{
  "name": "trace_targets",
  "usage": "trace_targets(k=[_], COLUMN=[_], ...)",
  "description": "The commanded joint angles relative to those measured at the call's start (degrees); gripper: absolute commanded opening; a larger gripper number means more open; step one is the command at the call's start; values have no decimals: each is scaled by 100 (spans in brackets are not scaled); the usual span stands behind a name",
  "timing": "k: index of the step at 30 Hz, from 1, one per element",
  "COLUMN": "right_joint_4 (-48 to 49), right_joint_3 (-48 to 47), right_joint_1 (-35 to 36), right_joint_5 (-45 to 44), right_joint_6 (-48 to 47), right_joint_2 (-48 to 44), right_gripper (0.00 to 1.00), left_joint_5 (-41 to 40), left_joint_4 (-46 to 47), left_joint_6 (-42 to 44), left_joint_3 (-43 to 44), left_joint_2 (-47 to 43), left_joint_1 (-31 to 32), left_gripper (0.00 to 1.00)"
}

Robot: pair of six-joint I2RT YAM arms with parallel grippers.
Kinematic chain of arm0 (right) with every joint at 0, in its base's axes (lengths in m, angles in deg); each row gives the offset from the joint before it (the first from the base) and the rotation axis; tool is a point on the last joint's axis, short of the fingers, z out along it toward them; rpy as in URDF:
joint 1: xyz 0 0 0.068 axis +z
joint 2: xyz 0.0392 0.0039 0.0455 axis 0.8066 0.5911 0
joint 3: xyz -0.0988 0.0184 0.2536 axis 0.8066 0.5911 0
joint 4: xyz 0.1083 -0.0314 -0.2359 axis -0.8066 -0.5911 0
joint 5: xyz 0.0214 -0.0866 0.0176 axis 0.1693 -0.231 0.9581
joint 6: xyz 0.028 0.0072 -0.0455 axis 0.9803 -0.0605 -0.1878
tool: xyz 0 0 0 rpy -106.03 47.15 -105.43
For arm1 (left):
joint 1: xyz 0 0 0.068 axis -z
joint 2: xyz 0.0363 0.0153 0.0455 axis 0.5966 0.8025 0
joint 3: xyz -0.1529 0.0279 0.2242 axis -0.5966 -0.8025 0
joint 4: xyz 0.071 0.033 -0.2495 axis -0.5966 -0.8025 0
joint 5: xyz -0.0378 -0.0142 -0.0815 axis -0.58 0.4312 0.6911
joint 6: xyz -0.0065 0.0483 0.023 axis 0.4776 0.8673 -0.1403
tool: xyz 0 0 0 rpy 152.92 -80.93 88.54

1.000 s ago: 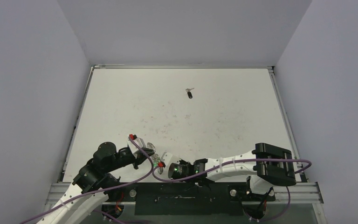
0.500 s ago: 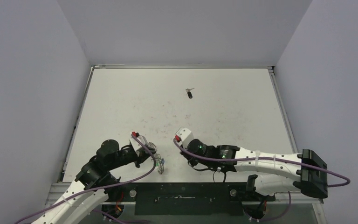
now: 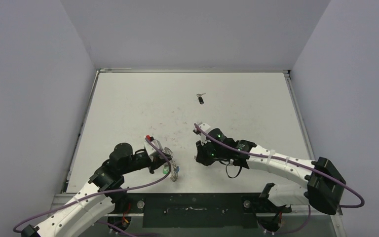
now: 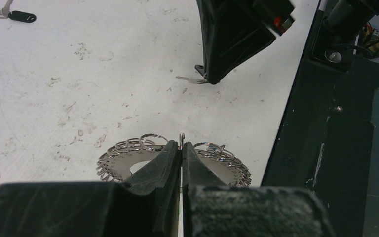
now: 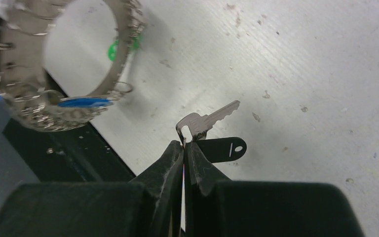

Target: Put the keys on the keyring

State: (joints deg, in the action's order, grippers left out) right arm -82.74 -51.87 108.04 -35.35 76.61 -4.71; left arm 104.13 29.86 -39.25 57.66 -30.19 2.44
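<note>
The left pincer (image 4: 181, 146) pinches the keyring (image 4: 122, 161) at its rim; the right pincer (image 5: 184, 143) seemingly pinches a key (image 5: 214, 115) by its head. A second key (image 3: 200, 99) lies at twelve o'clock on the counter (image 3: 256, 113).

The top camera looks down from above and behind the arm bases and takes in the whole table (image 3: 128, 108). The left wrist camera sits close behind the left fingers (image 4: 160, 165), low, facing across the table toward its right side. The right wrist camera looks steeply down past the right fingers (image 5: 170, 163), very near the surface. All three views share the keyring (image 3: 173, 170).
</note>
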Motion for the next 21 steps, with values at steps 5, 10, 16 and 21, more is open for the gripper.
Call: trace_targets(k=[5, 10, 16, 21], right_joint_4=[-923, -941, -928, -874], right_joint_3=[-666, -981, -1015, -979], right_joint_1=[-92, -111, -128, -128], right_joint_5=[-2014, -2344, -2346, -2145], right_joint_6=[510, 590, 439, 317], right_joint_2=[1284, 1698, 1679, 1702], right_gripper=[0, 21, 44, 30], left_joint_5=[213, 193, 182, 187], left_joint_4=[747, 747, 735, 711], left_joint_6=[-184, -198, -198, -198], left_joint_3=[-18, -58, -82, -93], left_joint_2=[-79, -178, -245, -253], left_joint_1=[14, 14, 21, 16], left_gripper=[0, 0, 0, 0])
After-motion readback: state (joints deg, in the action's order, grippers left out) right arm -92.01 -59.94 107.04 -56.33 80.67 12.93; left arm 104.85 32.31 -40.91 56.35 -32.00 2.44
